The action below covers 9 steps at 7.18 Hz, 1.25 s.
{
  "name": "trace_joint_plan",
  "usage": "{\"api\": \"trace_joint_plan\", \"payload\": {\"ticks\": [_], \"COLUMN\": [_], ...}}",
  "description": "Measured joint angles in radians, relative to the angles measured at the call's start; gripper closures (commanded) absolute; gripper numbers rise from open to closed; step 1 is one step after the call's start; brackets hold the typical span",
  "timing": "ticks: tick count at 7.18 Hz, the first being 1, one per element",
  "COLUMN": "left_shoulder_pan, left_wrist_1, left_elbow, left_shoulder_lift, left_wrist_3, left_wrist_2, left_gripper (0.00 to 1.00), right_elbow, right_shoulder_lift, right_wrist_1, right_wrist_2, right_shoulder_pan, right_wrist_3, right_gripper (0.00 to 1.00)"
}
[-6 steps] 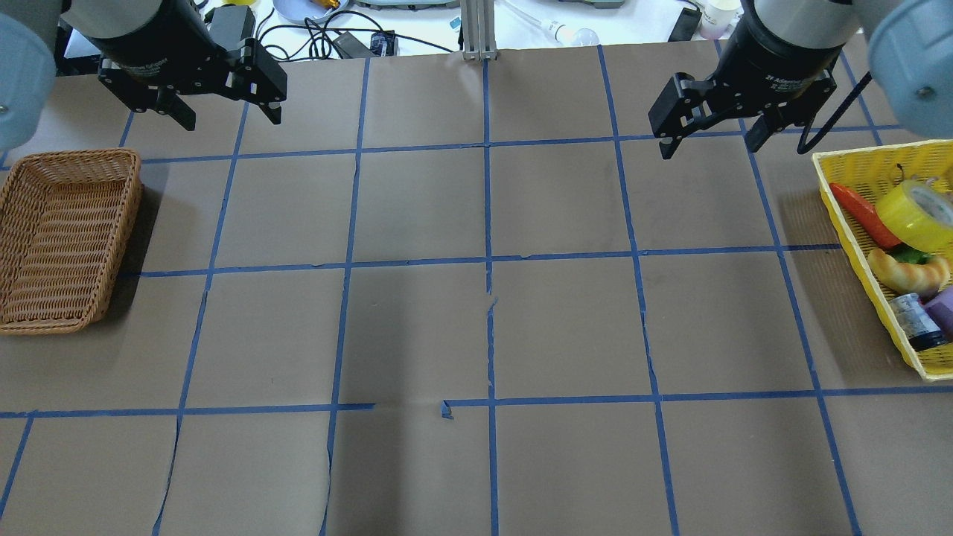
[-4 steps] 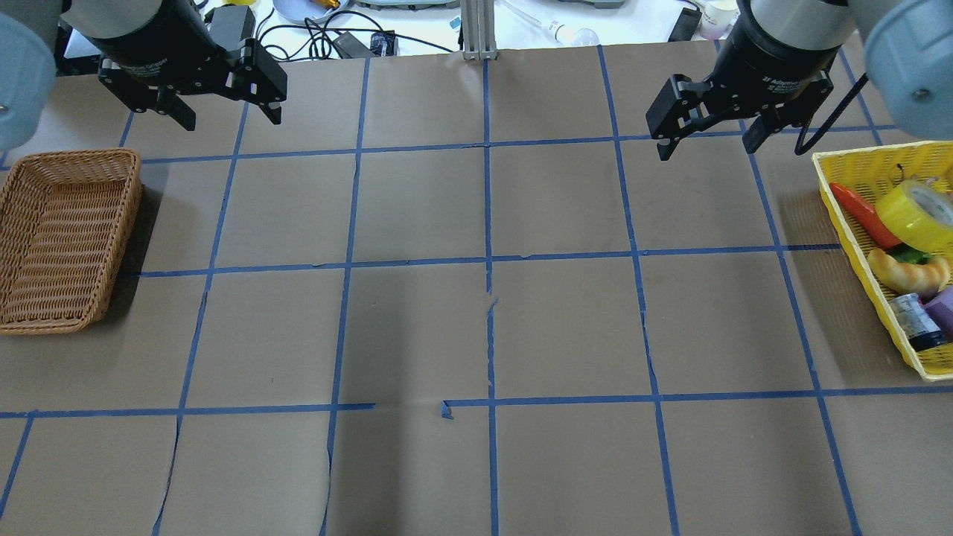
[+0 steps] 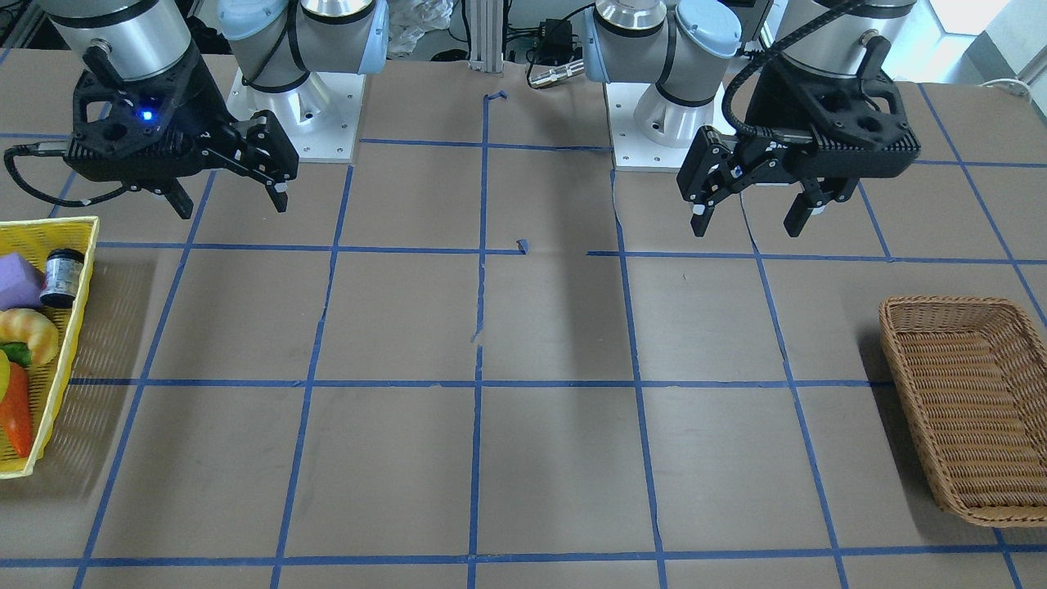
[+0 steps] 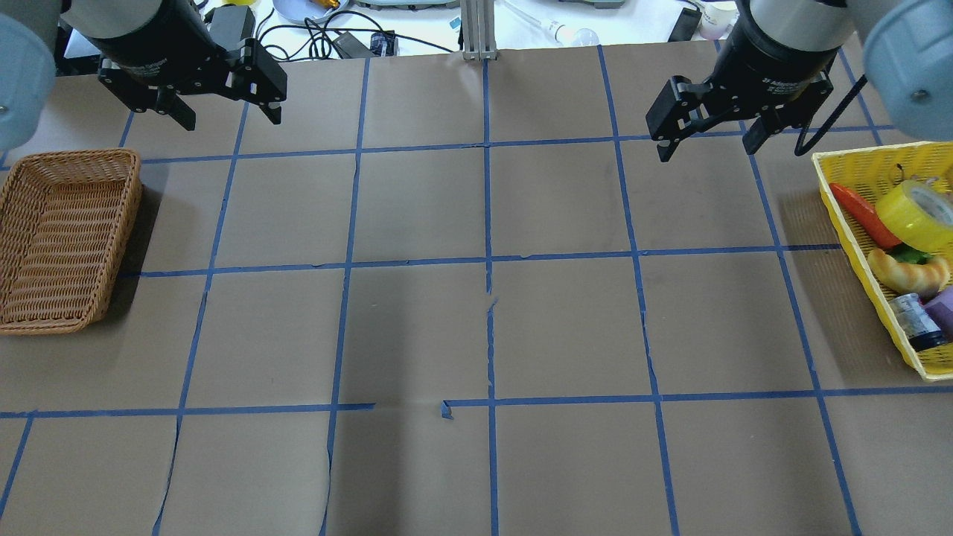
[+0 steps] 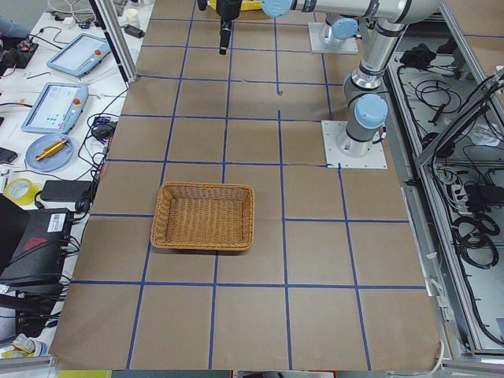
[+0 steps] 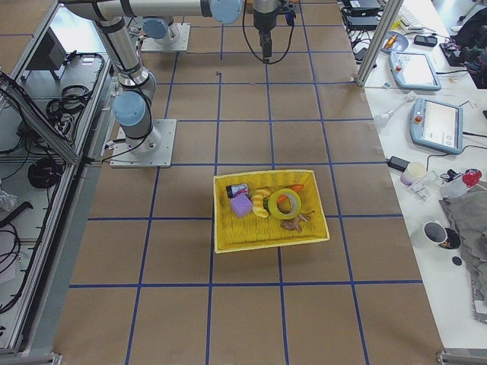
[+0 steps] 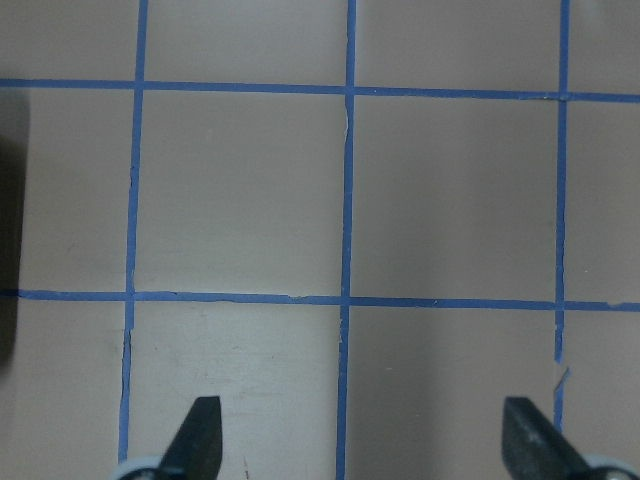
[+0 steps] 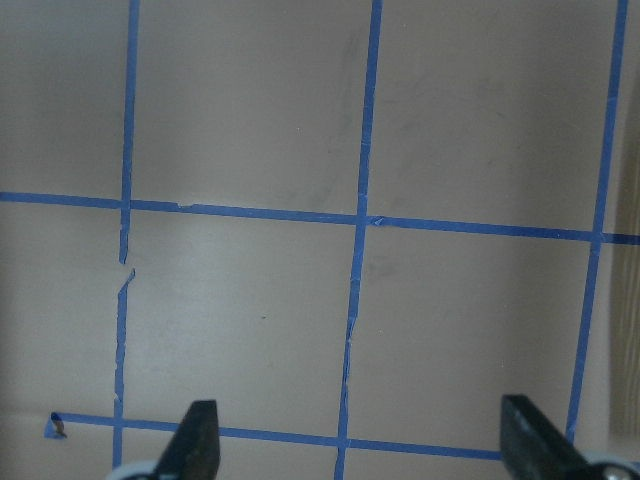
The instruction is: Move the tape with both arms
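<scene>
The yellow tape roll (image 4: 914,214) lies tilted among other items in the yellow basket (image 4: 856,238) at the table's right edge; it also shows in the exterior right view (image 6: 284,203). My right gripper (image 4: 707,149) is open and empty, hovering over the table left of and beyond that basket; it also shows in the front view (image 3: 233,206) and its wrist view (image 8: 362,440). My left gripper (image 4: 233,119) is open and empty at the far left, beyond the wicker basket; it also shows in the front view (image 3: 748,227) and its wrist view (image 7: 362,440).
An empty brown wicker basket (image 4: 138,193) stands at the left edge (image 3: 900,327). The yellow basket also holds a carrot (image 4: 864,214), a croissant (image 4: 908,272), a small bottle (image 4: 914,321) and a purple block (image 4: 942,309). Blue tape lines grid the brown table.
My right gripper has not moved. The left arm and the tape have not moved.
</scene>
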<state>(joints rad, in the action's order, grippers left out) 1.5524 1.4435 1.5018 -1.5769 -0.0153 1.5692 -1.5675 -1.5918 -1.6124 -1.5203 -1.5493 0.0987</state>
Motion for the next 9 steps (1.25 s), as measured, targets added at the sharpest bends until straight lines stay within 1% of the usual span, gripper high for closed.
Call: {"api": "trace_joint_plan", "payload": {"ticks": [6, 9], "left_shoulder_pan": [0.000, 0.000], "left_wrist_1": [-0.001, 0.003], "left_elbow": [0.000, 0.000], "left_shoulder_lift": [0.000, 0.000], "left_wrist_3": [-0.001, -0.002], "left_wrist_2": [-0.001, 0.000], "left_gripper": [0.00, 0.00], "right_elbow": [-0.018, -0.019], "right_shoulder_lift": [0.000, -0.002], "right_wrist_1": [0.002, 0.002], "right_wrist_2": [-0.002, -0.017], "right_shoulder_pan": [0.000, 0.000], "right_wrist_3": [0.001, 0.001], "right_gripper": [0.00, 0.00]}}
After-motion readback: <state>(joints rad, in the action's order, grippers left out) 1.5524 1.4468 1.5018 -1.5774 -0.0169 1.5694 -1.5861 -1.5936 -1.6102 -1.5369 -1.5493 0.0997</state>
